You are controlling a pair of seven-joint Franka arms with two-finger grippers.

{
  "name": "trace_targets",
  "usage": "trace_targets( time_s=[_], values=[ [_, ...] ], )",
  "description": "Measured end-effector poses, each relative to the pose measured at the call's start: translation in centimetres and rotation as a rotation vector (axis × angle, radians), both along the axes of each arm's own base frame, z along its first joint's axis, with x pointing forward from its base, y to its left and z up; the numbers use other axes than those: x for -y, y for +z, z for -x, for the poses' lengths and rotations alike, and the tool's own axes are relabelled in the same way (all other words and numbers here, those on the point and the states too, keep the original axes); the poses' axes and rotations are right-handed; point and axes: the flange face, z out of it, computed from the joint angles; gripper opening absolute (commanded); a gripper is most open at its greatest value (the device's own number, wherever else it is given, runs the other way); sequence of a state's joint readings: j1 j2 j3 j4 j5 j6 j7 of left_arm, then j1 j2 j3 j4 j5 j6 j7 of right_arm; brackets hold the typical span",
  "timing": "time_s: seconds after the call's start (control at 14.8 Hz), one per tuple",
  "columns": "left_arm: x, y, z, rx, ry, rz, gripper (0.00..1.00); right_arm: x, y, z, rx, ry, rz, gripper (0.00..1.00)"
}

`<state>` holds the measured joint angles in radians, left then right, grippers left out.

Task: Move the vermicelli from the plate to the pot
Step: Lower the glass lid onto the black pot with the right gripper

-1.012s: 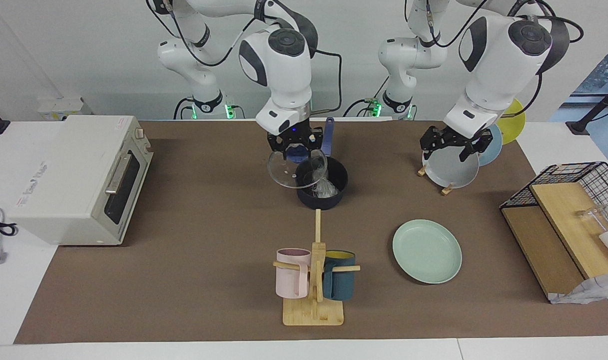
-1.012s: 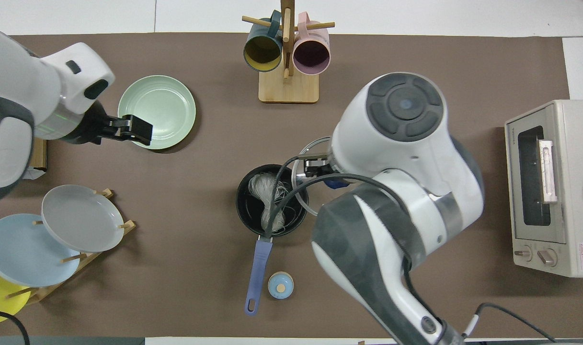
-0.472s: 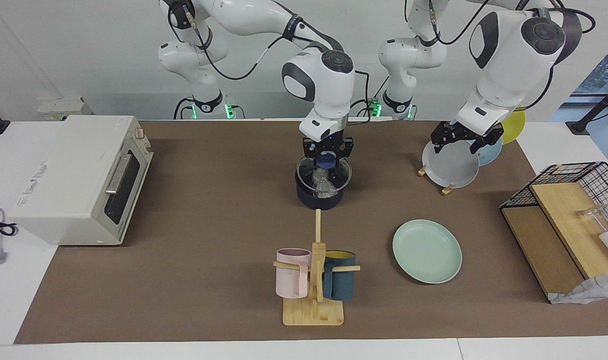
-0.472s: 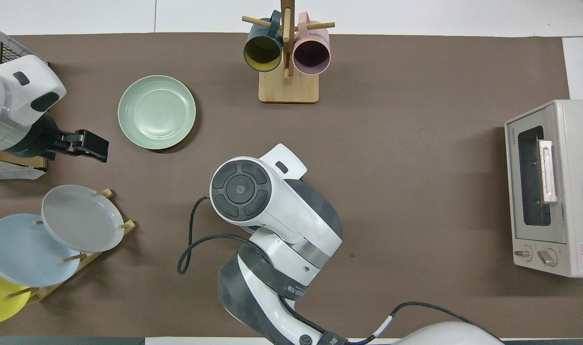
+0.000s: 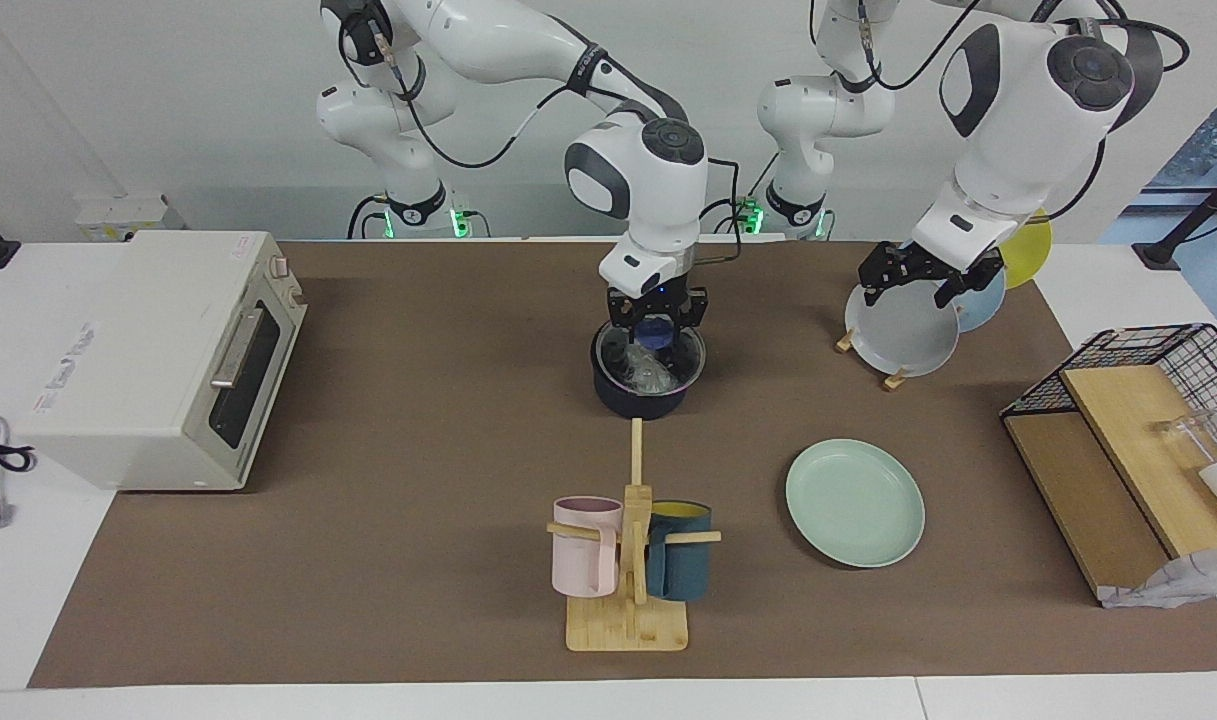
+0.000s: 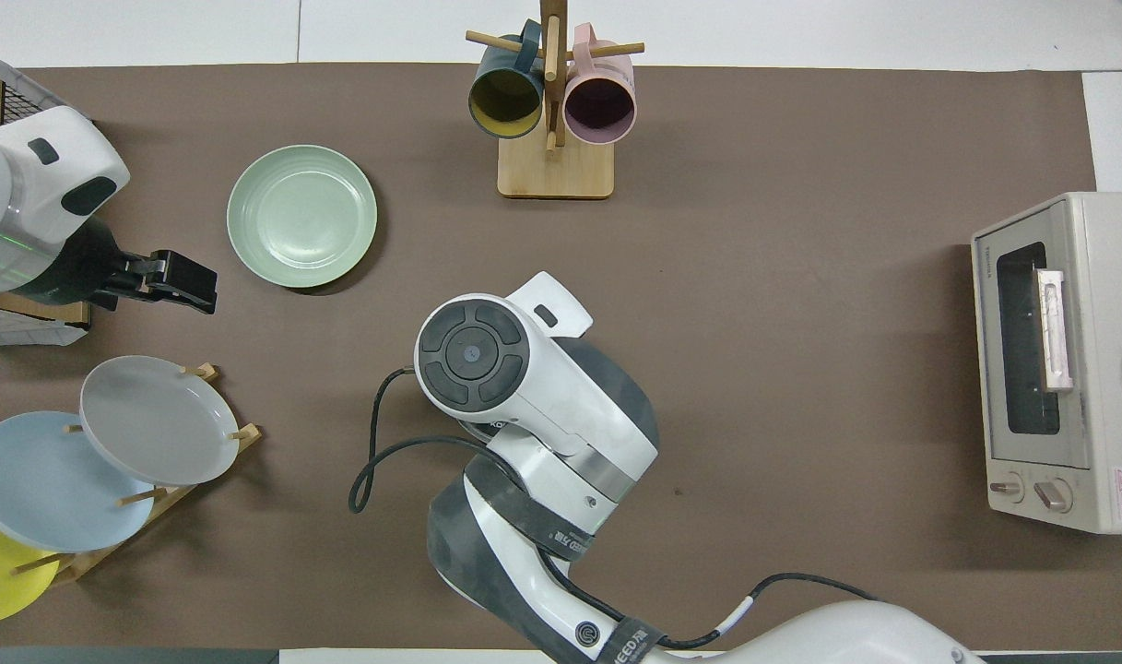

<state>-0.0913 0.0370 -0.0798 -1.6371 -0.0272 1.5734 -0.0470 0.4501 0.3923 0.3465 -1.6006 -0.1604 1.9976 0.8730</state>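
glass lid [image 5: 649, 352] sits on the pot [image 5: 640, 395] over the vermicelli [image 5: 644, 374], my right gripper [image 5: 656, 322] jaws pinching its knob, so i'd spread them gently and lift straight up, while my left gripper [image 5: 913, 277], jaws spread, waits over the grey plate [image 5: 902, 335].

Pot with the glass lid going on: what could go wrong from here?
The right gripper holds the glass lid by its blue knob on the pot. If the lid sits off-centre, it may slip when released. Vermicelli strands could get pinched under the rim. The left gripper hangs over the grey plate in the rack; a low move might knock it.
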Motion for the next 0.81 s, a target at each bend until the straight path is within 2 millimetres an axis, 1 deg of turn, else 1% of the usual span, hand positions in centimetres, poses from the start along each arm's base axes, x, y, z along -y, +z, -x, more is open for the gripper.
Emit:
trace_targets(
  time_s=[0.34, 0.54, 0.81],
  values=[
    [-0.1, 1.4, 0.9, 0.020, 0.003, 0.011, 1.00, 0.6, -1.0, 0.0, -0.014, -0.006, 0.014, 0.00],
    [-0.3, 0.8, 1.6, 0.006, 0.005, 0.008, 1.00, 0.7, -1.1, 0.0, -0.016, -0.006, 0.016, 0.00],
    [-0.3, 0.6, 1.7, 0.001, 0.005, 0.007, 1.00, 0.9, -1.1, -0.2, -0.015, -0.010, 0.016, 0.00]
  ],
)
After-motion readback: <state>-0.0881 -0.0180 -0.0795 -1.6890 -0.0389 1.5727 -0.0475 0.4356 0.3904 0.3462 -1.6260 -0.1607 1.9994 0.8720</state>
